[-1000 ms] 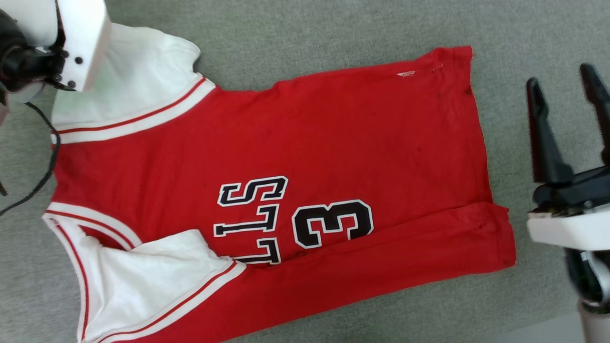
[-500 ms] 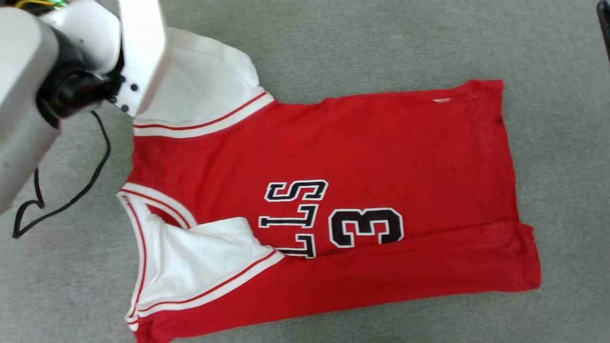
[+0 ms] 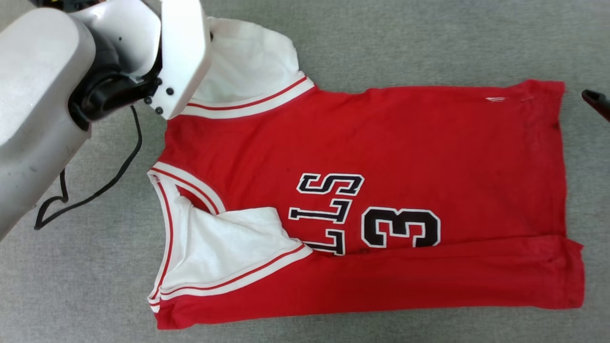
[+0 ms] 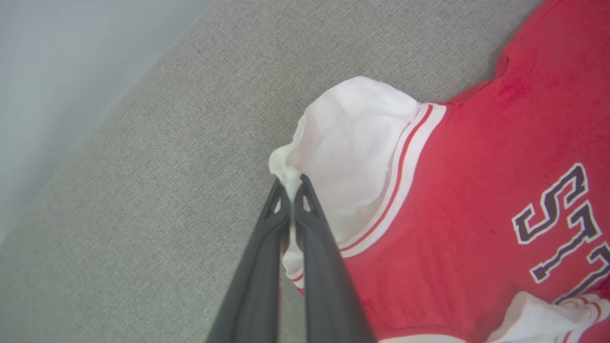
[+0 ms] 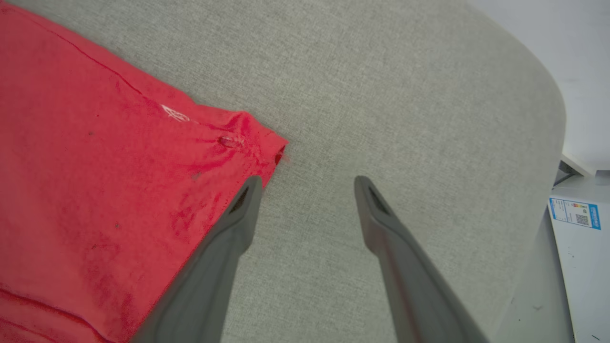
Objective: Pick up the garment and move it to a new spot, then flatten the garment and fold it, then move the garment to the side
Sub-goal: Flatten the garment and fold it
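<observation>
Mid-fold: red, white-sleeved basketball shirt (image 3: 381, 143) flat on grey fabric table (image 3: 405, 38), 6 o'clock edge turned in.
Left gripper (image 4: 289, 183) clamps its 11 o'clock sleeve; right gripper (image 5: 307, 183), fingers apart, likely must take the 2 o'clock hem corner.

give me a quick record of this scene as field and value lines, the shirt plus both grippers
surface: grey fabric-covered top
garment: red shirt, front up, spread out flat
fold: long side nearest the robot turned over the front, hiding part of the lettering
left gripper: shut on the edge of the far white sleeve
right gripper: open, holding nothing, at the hem corner
other: black cable on the surface by the collar end
</observation>
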Controlling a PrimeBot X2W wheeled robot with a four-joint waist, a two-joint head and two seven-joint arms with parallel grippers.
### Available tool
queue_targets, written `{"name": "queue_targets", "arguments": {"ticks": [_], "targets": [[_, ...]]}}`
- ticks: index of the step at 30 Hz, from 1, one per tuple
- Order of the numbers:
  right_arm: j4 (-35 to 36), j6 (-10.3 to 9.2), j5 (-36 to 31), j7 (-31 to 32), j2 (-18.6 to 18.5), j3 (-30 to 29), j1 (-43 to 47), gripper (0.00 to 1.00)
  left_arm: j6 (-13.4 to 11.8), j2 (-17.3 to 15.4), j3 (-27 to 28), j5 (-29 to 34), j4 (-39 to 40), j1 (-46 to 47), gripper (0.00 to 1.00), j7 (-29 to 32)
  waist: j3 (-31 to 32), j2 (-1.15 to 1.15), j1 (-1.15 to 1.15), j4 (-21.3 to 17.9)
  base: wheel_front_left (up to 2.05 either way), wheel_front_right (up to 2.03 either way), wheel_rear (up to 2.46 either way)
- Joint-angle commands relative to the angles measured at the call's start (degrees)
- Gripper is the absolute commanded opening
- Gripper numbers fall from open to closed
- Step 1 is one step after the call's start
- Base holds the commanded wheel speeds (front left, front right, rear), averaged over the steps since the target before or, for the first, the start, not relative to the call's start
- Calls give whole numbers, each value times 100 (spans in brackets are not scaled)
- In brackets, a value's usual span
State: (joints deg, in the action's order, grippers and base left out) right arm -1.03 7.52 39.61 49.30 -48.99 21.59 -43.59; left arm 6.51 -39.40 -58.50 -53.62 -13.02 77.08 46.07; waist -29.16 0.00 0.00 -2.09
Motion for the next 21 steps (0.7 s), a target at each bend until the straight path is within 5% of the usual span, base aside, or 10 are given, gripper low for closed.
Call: {"name": "queue_targets", "arguments": {"ticks": [1, 10, 18, 19, 20, 21], "targets": [[-104, -7, 174, 199, -2, 94, -156, 100, 8, 34, -2, 38, 40, 102, 0, -38, -140, 0, 0, 124, 0, 0, 0], [-759, -6, 214, 362, 307, 720, -668, 100, 44, 92, -49, 129, 149, 279, 0, -206, -543, 0, 0, 371, 0, 0, 0], [-1309, 6, 385, 250, 496, 1731, -191, 100, 65, 40, -127, 124, 204, 205, 0, -347, -602, 0, 0, 415, 0, 0, 0], [-1324, 6, 400, 146, 514, 1785, -218, 20, 68, 19, -140, 118, 191, 180, 0, -358, -577, 0, 0, 394, 0, 0, 0], [-1336, 7, 418, 25, 512, 1807, -278, 0, 71, -2, -147, 108, 183, 158, 0, -373, -554, 0, 0, 372, 0, 0, 0], [-1357, 5, 432, -92, 509, 1809, -345, 0, 72, -22, -147, 96, 166, 127, 0, -397, -514, 0, 0, 345, 0, 0, 0]]}}
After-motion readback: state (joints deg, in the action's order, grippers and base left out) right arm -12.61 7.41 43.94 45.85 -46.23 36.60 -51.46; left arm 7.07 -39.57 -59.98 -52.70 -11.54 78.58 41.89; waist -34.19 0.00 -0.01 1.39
